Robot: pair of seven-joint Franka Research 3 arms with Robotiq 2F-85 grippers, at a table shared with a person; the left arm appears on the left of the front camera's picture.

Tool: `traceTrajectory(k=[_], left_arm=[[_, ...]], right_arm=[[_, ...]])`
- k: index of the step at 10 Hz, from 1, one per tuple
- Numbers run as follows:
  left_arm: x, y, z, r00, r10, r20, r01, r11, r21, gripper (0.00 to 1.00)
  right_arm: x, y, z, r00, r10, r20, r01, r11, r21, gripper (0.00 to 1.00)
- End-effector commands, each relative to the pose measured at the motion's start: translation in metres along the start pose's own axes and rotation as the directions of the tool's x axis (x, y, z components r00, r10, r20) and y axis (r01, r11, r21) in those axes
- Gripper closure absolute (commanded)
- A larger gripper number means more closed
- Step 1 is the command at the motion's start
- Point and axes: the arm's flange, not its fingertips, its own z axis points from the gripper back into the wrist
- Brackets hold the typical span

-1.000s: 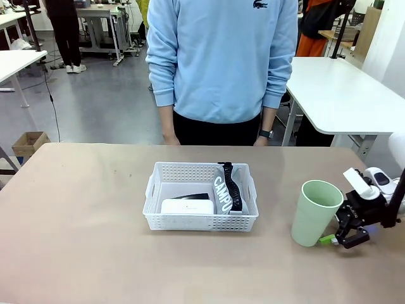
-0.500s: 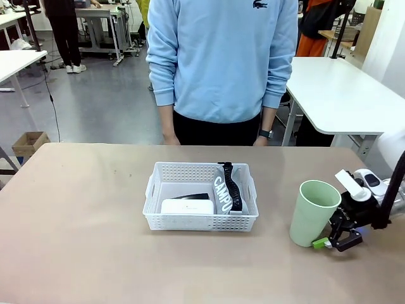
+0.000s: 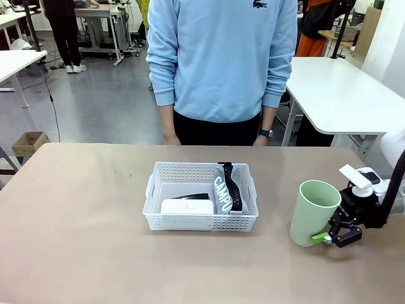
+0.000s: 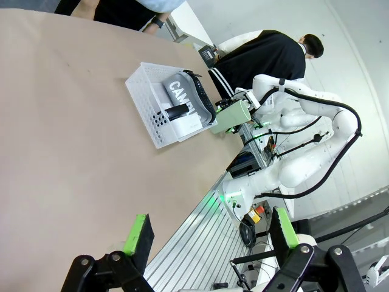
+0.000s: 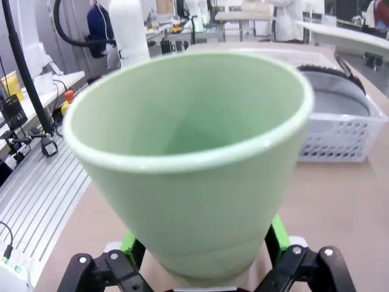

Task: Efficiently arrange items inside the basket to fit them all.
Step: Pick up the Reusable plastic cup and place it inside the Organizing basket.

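left fingers (image 4: 137,236): spread wide, green pads facing each other, holding and touching nothing; they hang by the edge of the bench (image 4: 55,121).
basket (image 3: 201,221): white with lattice sides, on the bench well ahead of the left fingers and well apart from the right fingers, to their left.
box (image 3: 186,206): white, lying flat against the basket's near wall in its left half; no print on it can be read.
stapler (image 3: 190,197): black, just behind the box and mostly hidden by it in the front view; in the left wrist view one end pokes up beside the pouch.
pouch (image 3: 224,193): grey, in the basket's right end, of the basket's contents the nearest to the right fingers; a black strap (image 3: 234,190) runs along it.
writing: "CAMPUS" in white capitals along the length of the pouch; a small dark crocodile badge (image 3: 260,4) on the chest of the light blue sweatshirt (image 3: 221,57).
cup (image 3: 314,212): pale green, upright on the bench, outside the basket and to its right; no lettering on it.
right fingers (image 3: 321,239): wide apart and low by the bench, one on each side of the cup's base; whether the pads touch the cup cannot be told.
person (image 3: 190,126): at the bench's far side behind the basket, arms down, with a dark watch (image 3: 266,133) on one wrist.
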Motion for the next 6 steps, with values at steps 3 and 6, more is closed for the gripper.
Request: traceTrajectory(k=[3,6], left_arm=[[0.0001,-0.0033,-0.0001,1.0,-0.001,0.011,0.002,1.0,-0.015,0.0],[0.0001,-0.0033,-0.0001,1.0,-0.001,0.011,0.002,1.0,-0.015,0.0]], right_arm=[[0.0068,0.0034,0.0009,0.997,0.068,0.039,-0.066,0.996,-0.056,0.0],[0.0079,0.0033,-0.0002,0.997,0.063,0.053,-0.061,0.997,-0.047,0.0]])
